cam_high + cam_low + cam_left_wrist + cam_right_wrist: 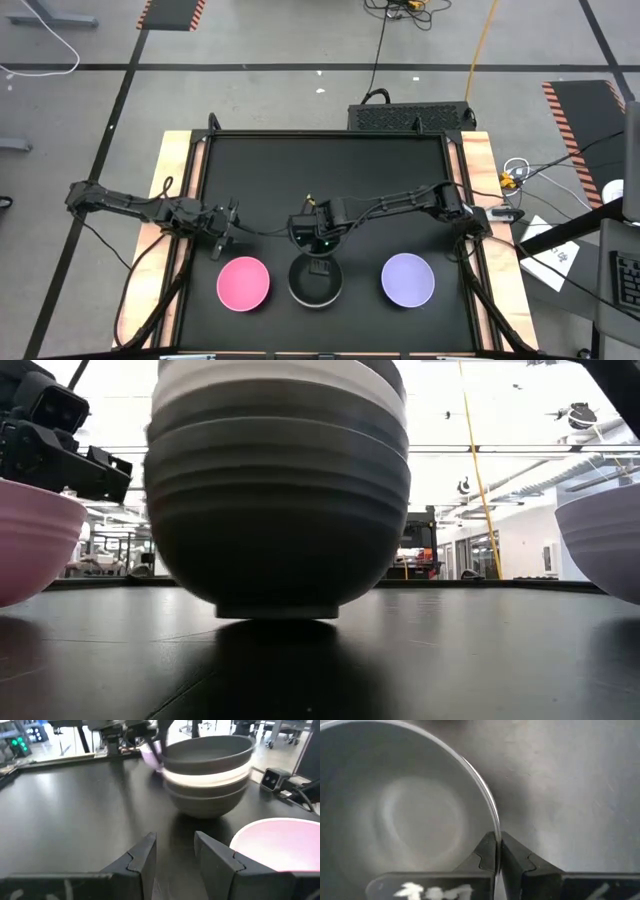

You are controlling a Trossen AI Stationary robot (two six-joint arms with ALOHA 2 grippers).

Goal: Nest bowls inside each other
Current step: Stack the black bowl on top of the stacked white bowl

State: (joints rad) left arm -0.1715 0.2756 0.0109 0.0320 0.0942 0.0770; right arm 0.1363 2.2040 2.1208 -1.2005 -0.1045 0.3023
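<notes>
Your right tool (498, 851) is pinched tight on the rim of the top black bowl (395, 815), one finger inside the wall and one outside. That bowl sits on top of the stack (278, 480), a white bowl (210, 775) sandwiched among black ones, resting on the desk (320, 180) directly below the tool. From above, the right tool (318, 266) hangs over the stack's (316, 282) far rim.

Your left tool (172, 855) hovers low over the desk with its fingers partly apart and nothing between them. The pink bowl (243, 283) lies just beside it, on the near side, upright and alone; the stack stands ahead of it. The lavender bowl (408, 279) sits on the desk on the stack's other side, well apart from your left tool (222, 240), also alone.
</notes>
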